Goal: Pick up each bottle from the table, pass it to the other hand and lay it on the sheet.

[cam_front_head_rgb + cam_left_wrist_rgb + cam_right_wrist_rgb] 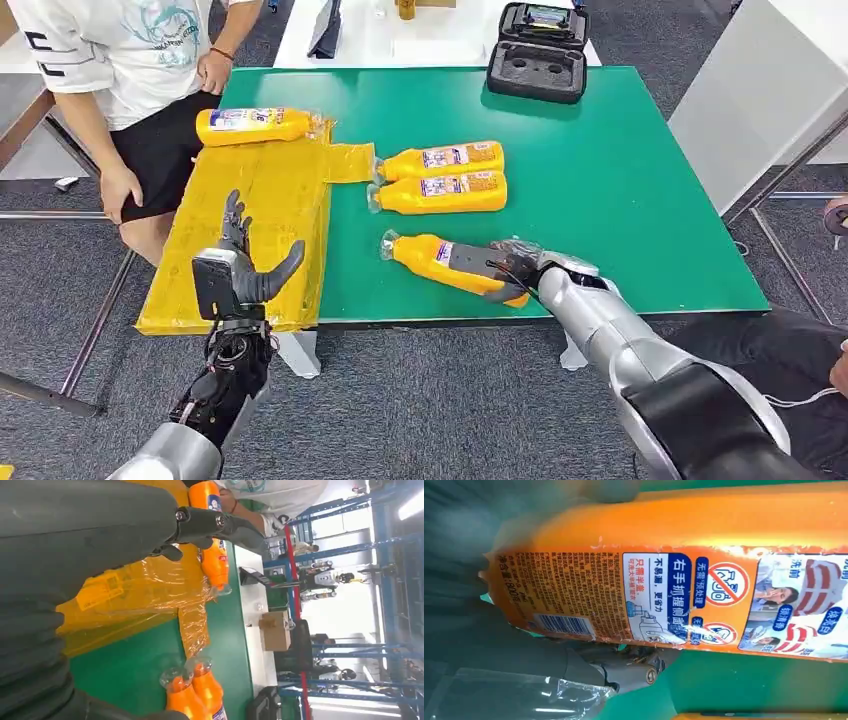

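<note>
Our right hand [508, 272] grips the nearest bottle [445, 262] on the green desk [620, 180].

Its fingers wrap the bottle's base end, which lies on its side near the desk's front edge. Our left hand [243, 262] hovers spread and empty over the yellow sheet [250, 220]. One bottle [255, 125] lies at the sheet's far end, two more [440, 178] side by side beside the sheet. A person [130, 70] sits by the desk's far left corner.

Orange bottles [440, 190] – yellow sheet [250, 220] – green table [620, 180]
</note>
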Motion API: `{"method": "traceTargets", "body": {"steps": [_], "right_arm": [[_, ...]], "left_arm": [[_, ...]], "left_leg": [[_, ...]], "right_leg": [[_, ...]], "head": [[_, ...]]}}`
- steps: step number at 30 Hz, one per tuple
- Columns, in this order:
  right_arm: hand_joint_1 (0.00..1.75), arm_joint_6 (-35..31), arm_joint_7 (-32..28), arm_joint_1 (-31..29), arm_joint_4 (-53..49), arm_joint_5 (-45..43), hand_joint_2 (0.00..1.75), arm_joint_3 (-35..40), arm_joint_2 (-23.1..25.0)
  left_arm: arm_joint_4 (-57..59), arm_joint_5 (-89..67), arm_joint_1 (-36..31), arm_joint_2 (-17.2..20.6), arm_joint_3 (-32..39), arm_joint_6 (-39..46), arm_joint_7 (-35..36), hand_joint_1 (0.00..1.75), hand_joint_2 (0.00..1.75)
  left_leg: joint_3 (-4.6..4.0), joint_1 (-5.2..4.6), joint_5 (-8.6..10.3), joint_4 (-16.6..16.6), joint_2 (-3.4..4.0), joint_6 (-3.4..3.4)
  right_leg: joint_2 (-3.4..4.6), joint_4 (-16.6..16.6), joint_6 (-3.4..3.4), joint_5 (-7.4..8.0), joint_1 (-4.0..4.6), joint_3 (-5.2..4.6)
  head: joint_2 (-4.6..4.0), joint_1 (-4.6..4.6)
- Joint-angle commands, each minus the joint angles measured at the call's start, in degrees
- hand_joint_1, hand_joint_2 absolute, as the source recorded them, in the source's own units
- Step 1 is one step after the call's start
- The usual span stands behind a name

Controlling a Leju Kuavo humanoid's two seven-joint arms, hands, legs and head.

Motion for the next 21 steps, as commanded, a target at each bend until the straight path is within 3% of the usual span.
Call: {"method": "traceTargets", "body": {"steps": [1, 4, 6, 12, 18, 21], "right_arm": [[1.75, -3.7, -4.1, -0.6, 1.7, -1.2, 1.75, -0.3, 0.8], [1.75, -9.0, -7.4, -1.2, 0.7, -2.9, 1.75, -3.0, 1.9], [1.75, -13.7, -14.2, -0.6, -2.3, -7.4, 1.75, -7.8, 3.0], [1.75, -23.9, -24.3, 1.2, -10.9, -11.4, 1.75, -12.7, 4.7], [1.75, -28.4, -28.7, 4.1, -15.8, -13.7, 1.75, -14.3, 5.2], [1.75, -27.5, -30.4, 5.7, -16.7, -16.1, 1.75, -14.6, 5.7]], "left_arm": [[2.1, 0.1, -0.8, 0.7, -1.1, 0.3, 0.2, 0.0, 1.75], [-0.6, 0.5, 0.9, 1.4, -0.3, 0.4, 0.2, 0.0, 1.75], [-3.7, 1.0, 2.7, 1.8, 0.6, 0.3, 0.2, 0.0, 1.75], [-8.1, 5.2, 6.3, 2.0, 3.2, -4.7, 0.2, 0.0, 1.75], [-10.4, 9.7, 8.6, 1.8, 4.7, -11.0, 0.2, 0.0, 1.75], [-13.2, 10.9, 10.2, 1.7, 4.0, -14.6, 0.9, 0.0, 1.75]], "left_leg": [[0.33, 0.06, -0.12, 0.0, 0.0, -0.11], [0.35, 0.07, -0.16, 0.0, 0.09, -0.11], [0.32, 0.04, -0.19, 0.0, 0.19, -0.12], [0.1, 0.03, -0.09, 0.0, 0.14, -0.06], [0.09, 0.04, -0.07, 0.0, 0.05, -0.06], [0.15, 0.04, -0.09, 0.0, 0.06, -0.07]], "right_leg": [[-0.01, -0.1, -0.09, -0.12, 0.06, 0.33], [0.08, 0.0, -0.1, -0.12, 0.07, 0.33], [0.18, 0.0, -0.1, -0.13, 0.05, 0.28], [0.14, 0.0, -0.06, -0.04, 0.03, 0.1], [0.06, 0.0, -0.06, -0.04, 0.04, 0.1], [0.07, 0.0, -0.07, -0.07, 0.04, 0.17]], "head": [[0.0, 0.0], [0.0, 0.0], [0.0, 0.0], [0.0, 0.02], [0.0, 0.0], [0.0, 0.0]]}}
